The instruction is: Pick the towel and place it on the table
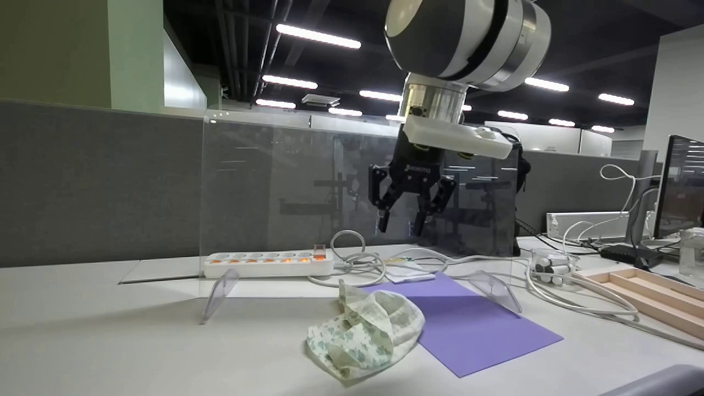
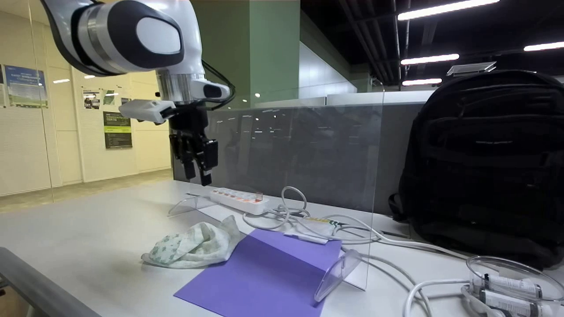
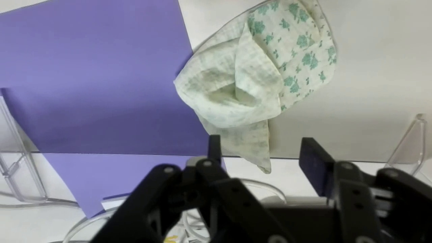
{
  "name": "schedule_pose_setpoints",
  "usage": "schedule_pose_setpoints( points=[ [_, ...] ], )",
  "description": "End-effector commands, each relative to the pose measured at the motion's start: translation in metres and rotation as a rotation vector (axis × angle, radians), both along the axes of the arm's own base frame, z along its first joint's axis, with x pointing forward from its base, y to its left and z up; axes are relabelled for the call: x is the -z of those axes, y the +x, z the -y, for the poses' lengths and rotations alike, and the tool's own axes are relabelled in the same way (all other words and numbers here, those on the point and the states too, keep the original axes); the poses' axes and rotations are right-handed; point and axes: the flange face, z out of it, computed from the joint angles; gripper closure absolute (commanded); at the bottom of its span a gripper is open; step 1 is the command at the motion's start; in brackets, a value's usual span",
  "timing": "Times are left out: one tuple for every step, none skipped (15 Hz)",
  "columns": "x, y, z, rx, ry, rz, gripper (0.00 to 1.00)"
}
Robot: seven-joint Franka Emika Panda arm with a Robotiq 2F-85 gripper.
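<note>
The towel (image 1: 368, 330) is a crumpled pale cloth with green leaf prints. It lies on the white table (image 1: 137, 341), with one side at the edge of a purple sheet (image 1: 478, 330). The towel also shows in an exterior view (image 2: 194, 246) and in the wrist view (image 3: 256, 81). My gripper (image 1: 401, 224) is open and empty, pointing down, well above the table. It also shows in an exterior view (image 2: 198, 175). In the wrist view, the fingertips (image 3: 261, 148) stand either side of the towel's narrow end, without touching it.
A clear upright panel on clear feet (image 1: 220, 294) crosses the table behind the towel. A white power strip (image 1: 269, 267) and looped cables (image 1: 363, 264) lie at the back. A cup of small bottles (image 1: 553, 269), a wooden tray (image 1: 654, 297) and a black backpack (image 2: 484, 167) stand to the side.
</note>
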Motion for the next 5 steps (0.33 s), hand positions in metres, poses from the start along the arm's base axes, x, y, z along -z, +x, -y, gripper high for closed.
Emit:
schedule_pose_setpoints(
  points=[
    [-0.0075,-0.0071,0.0064,0.060,-0.015,0.008,0.05],
    [-0.0083,-0.0073,0.0076,0.068,-0.018,0.011,0.01],
    [-0.0088,-0.0075,0.0084,0.075,-0.020,0.011,0.00],
    [-0.0087,-0.0079,0.0094,0.082,-0.021,0.009,0.00],
    [-0.0084,-0.0084,0.0102,0.089,-0.024,0.005,0.00]
  ],
)
